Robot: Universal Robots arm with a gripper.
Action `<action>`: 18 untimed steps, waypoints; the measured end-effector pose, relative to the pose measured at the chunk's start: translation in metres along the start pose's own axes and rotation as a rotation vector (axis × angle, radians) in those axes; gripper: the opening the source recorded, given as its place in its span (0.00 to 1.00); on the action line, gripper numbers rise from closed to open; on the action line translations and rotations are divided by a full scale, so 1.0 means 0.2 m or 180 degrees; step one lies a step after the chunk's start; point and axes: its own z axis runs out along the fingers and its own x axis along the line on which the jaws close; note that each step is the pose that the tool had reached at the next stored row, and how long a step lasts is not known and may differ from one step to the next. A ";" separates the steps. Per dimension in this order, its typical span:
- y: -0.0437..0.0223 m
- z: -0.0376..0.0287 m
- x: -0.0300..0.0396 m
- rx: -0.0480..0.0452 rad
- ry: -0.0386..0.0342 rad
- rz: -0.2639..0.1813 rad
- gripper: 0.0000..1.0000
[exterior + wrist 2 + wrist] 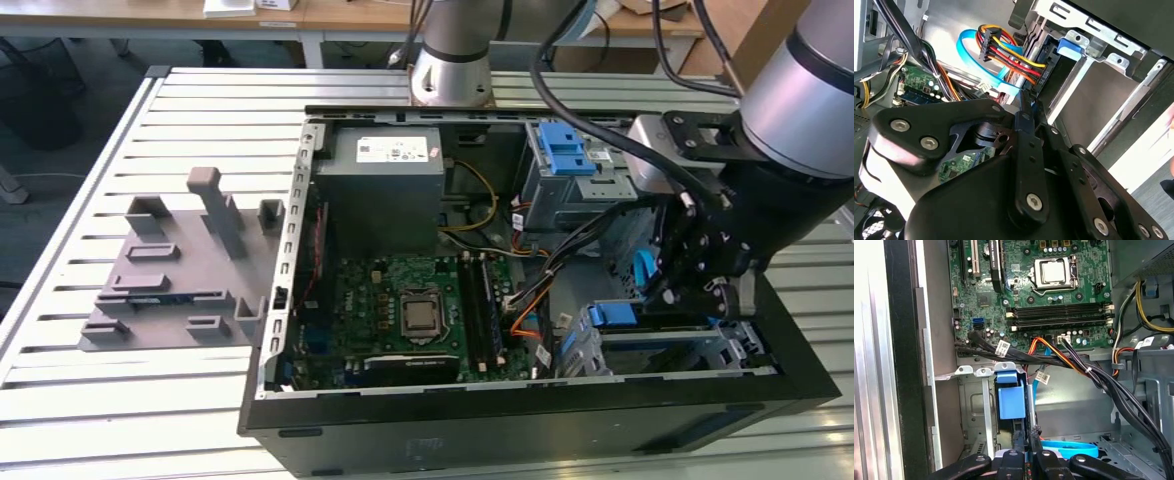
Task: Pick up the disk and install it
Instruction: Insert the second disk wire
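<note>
The black gripper (1025, 442) is reaching into the open black computer case (534, 430). Its fingers are sitting pressed together beside the blue plastic tab (1012, 400) of the grey metal drive bay (971, 405).

Disk (1013, 405) mostly hidden inside the drive bay (974, 410), label unseen.

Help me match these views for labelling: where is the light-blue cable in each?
Exterior view: cable inside the case, at the exterior view's right, beside the gripper.
Second wrist view: looped beyond the gripper.
First wrist view: lying beside the gripper.
Shared landmark: the gripper.
</note>
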 end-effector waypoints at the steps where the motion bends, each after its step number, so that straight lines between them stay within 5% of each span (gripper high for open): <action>1: 0.000 0.003 0.000 0.0000 0.0000 0.0000 0.16; 13: -0.003 0.022 0.003 0.0000 -0.0001 0.0000 0.17; 14: -0.003 0.021 0.003 0.0000 -0.0001 0.0000 0.24; 18: -0.003 -0.002 0.003 0.0000 -0.0001 0.0000 0.24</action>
